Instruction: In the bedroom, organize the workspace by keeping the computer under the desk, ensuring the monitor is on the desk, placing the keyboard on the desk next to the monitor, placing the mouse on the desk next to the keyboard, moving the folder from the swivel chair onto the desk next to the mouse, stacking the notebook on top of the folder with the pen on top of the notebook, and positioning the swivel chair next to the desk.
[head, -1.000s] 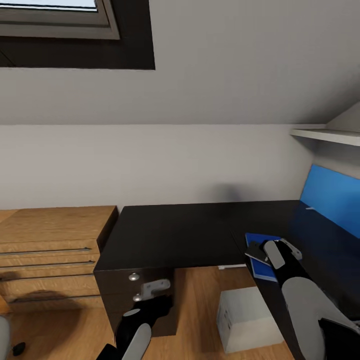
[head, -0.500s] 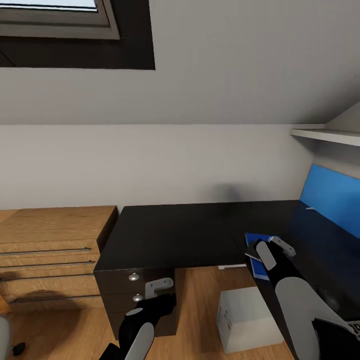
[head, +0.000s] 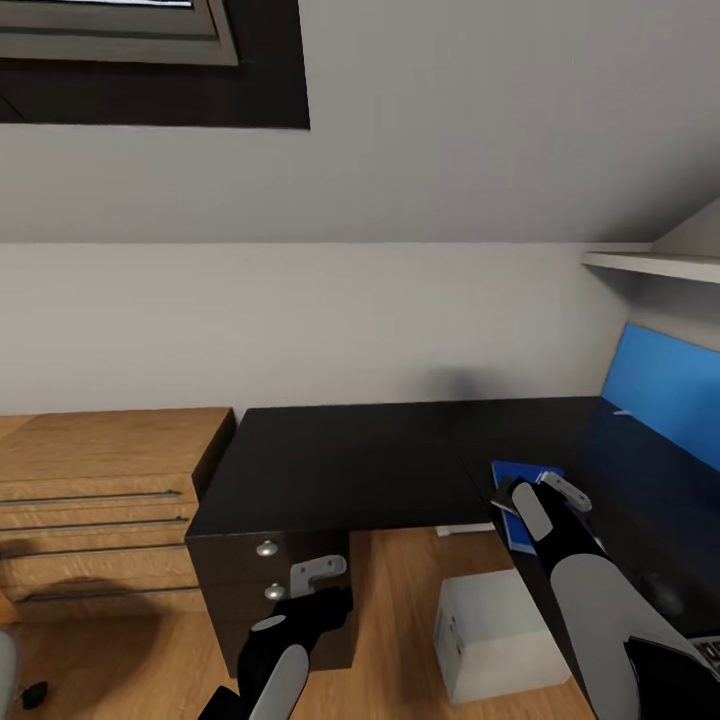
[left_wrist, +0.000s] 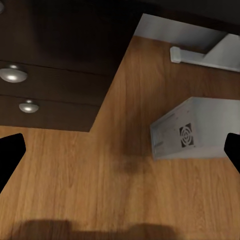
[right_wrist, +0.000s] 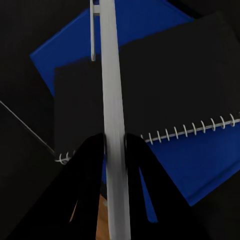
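**Right gripper holds the pen above the notebook and folder**

Nearest the head camera, 2 black-and-grey robot arms reach forward. The left gripper (head: 318, 578) hangs low in front of a black cabinet desk with round silver drawer knobs (head: 267, 549); its black fingertips (left_wrist: 10, 155) stand wide apart with nothing between them, so it looks to be simply parked out of the way.

On the light wood floor (left_wrist: 100, 190) beside it, under the glossy black desk with the bright blue back panel (head: 620, 470), sits the small pale grey computer tower (head: 495, 635).

The right gripper (head: 548, 498) hovers over that desk's near edge. Its fingers (right_wrist: 137, 160) are clamped on a thin pale stick-like pen (right_wrist: 114, 125), held lengthwise above a small dark spiral-bound notebook (right_wrist: 165, 95) that lies on the bright blue flat folder (right_wrist: 200, 160). The pen is probably being lined up so it can be laid on the notebook.

Farther back stand a light wooden drawer unit (head: 100, 480), a white wall and a dark-framed skylight (head: 150, 60).
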